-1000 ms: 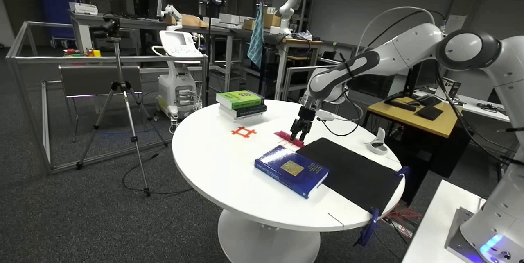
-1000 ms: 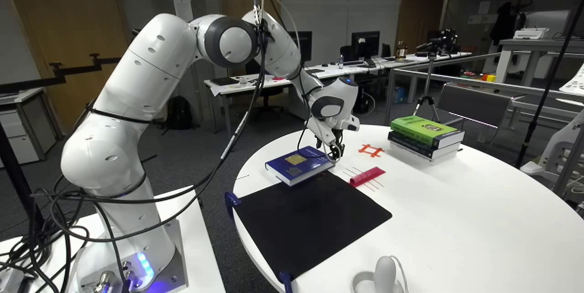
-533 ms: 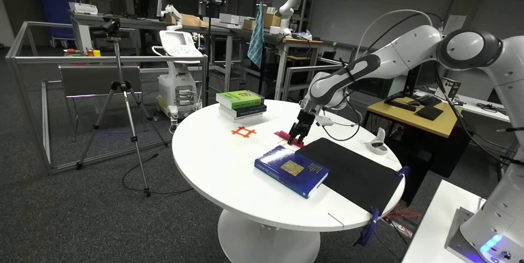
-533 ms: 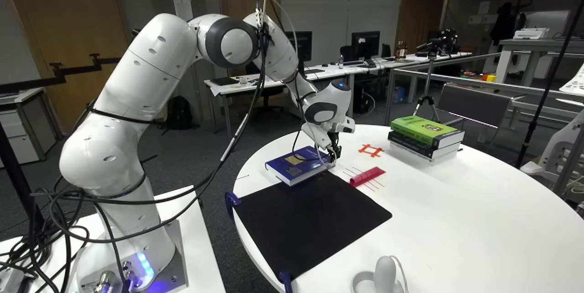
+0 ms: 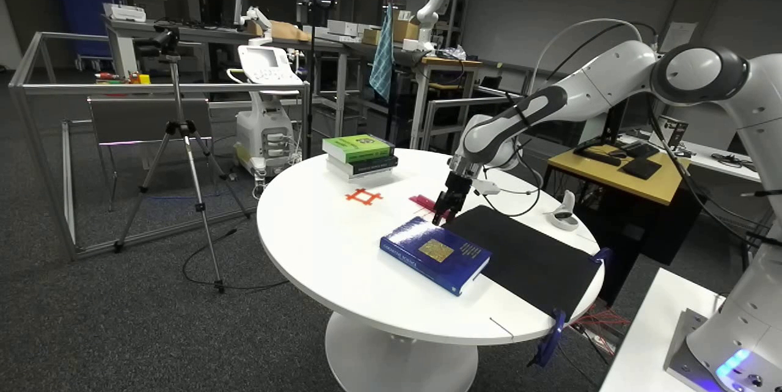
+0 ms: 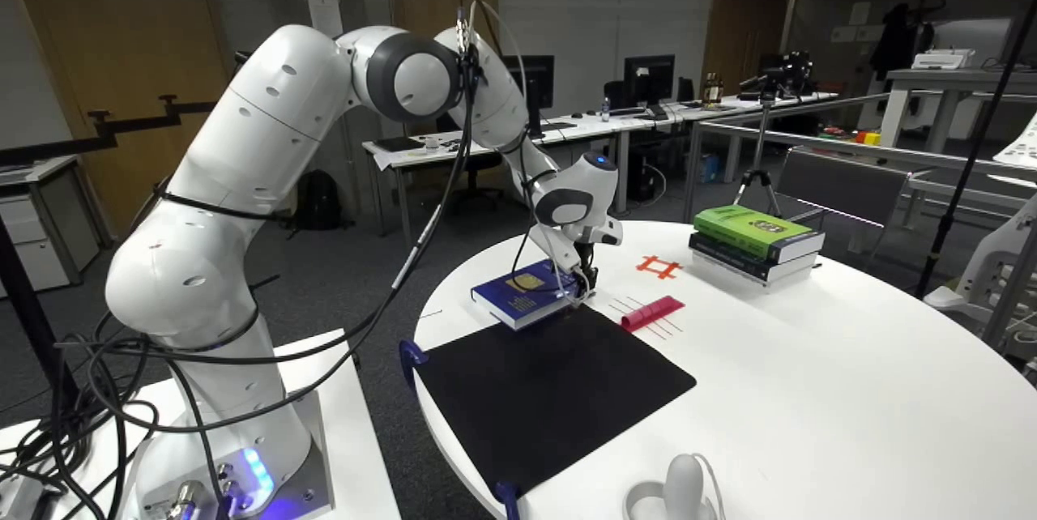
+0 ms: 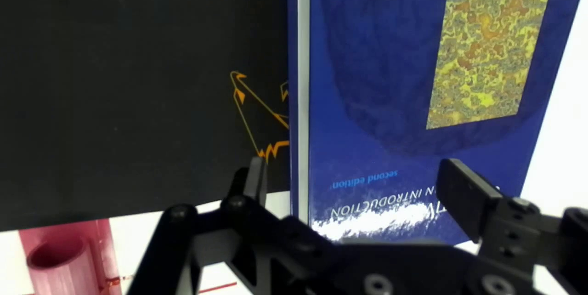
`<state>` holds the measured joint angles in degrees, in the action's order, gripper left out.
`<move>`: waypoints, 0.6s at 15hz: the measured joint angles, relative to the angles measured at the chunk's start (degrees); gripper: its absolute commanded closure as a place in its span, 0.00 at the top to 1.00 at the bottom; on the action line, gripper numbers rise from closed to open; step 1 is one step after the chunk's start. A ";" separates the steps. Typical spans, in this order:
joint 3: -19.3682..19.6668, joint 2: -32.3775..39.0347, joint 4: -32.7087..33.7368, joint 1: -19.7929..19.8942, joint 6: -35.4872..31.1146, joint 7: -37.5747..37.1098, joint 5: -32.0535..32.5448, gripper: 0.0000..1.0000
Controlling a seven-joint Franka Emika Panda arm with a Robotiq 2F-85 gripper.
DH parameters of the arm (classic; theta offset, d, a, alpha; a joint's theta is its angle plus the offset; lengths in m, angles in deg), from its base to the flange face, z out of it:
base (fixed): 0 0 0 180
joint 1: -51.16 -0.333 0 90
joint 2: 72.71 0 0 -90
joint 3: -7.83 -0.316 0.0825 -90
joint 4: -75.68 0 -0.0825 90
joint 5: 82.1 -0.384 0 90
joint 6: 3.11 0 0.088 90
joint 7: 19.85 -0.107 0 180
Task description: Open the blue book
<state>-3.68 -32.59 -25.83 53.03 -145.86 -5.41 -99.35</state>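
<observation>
The blue book lies closed and flat on the round white table, in both exterior views (image 5: 415, 257) (image 6: 512, 295). It fills the right half of the wrist view (image 7: 376, 102), its white page edge facing the black mat. My gripper shows in the wrist view (image 7: 353, 164), open and empty. One finger is over the mat side beside the page edge; the other is over the cover near the title. In both exterior views the gripper (image 5: 443, 220) (image 6: 585, 283) is at the book's end near the pink holder. Contact with the book cannot be told.
The flat black mat (image 5: 531, 257) adjoins the book, clamped at the table edge by blue clamps (image 5: 550, 340). The pink holder (image 6: 652, 313) and an orange frame (image 6: 659, 266) lie nearby. A green-topped book stack (image 5: 359, 148) and a white controller (image 6: 682, 488) stand farther off.
My gripper has moved slightly lower and a little sideways, near the blue book's end. The book has not moved.
</observation>
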 measured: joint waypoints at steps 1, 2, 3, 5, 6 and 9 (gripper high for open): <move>-0.05 0.10 -0.25 0.00 0.06 0.00 0.01 1.00; -0.11 0.18 -0.51 0.00 0.11 0.00 0.01 1.00; -0.15 0.32 -0.67 -0.01 0.17 0.00 0.01 1.00; -0.38 0.81 -0.69 0.00 0.55 0.00 0.01 1.00; -0.56 1.13 -0.69 0.00 0.74 0.00 0.00 1.00; -1.15 1.74 -0.69 0.02 1.52 0.01 0.00 1.00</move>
<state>-4.83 -30.85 -26.52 53.05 -144.34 -5.41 -99.35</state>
